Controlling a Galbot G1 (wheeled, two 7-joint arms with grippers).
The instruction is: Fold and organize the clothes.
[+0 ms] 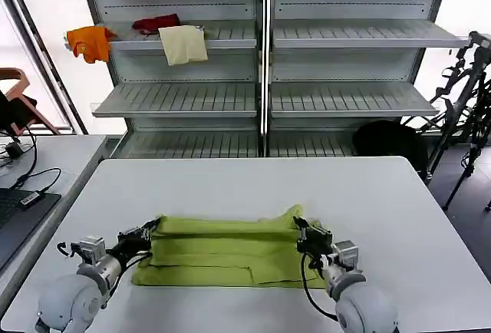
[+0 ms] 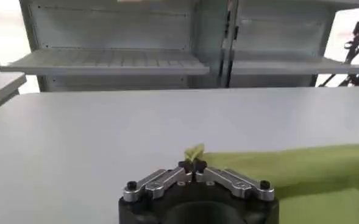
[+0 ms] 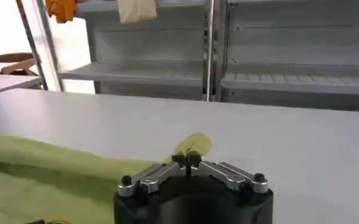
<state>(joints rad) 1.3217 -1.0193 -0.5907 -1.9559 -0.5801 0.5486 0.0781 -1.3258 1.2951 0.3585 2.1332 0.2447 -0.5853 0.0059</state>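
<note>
- A grey metal shelving unit (image 1: 265, 72) is seen behind the work area; an orange cloth (image 1: 90, 41), a red cloth (image 1: 156, 22) and a cream-yellow cloth (image 1: 183, 44) are left on its upper left shelf, well apart from the task.
- A wide white rectangular table (image 1: 253, 187) is set before the robot, and the garment is laid on its near half.
- The lime yellow-green cotton t-shirt (image 1: 226, 252) is found partly folded into a long flat band, its long axis running left to right across the table, between the two arms.
- A folded-over edge is seen along the band's far side, with a lower layer showing along the near side.
- The black left gripper (image 1: 150, 229) is placed at the band's left end; its fingers are pinched together on a small tuft of the shirt (image 2: 194, 152) at the far left corner.
- The black right gripper (image 1: 301, 229) is placed at the band's right end, likewise clamped on a raised corner of fabric (image 3: 194, 146).
- Key relation: each end is held by the arm on its own side, so neither arm is nearer overall; the cloth stretches inward from each gripper toward the other.
- Judged step: a fold carried by both corners together, probably across the band's short axis; uneven travel could skew the edge.
</note>
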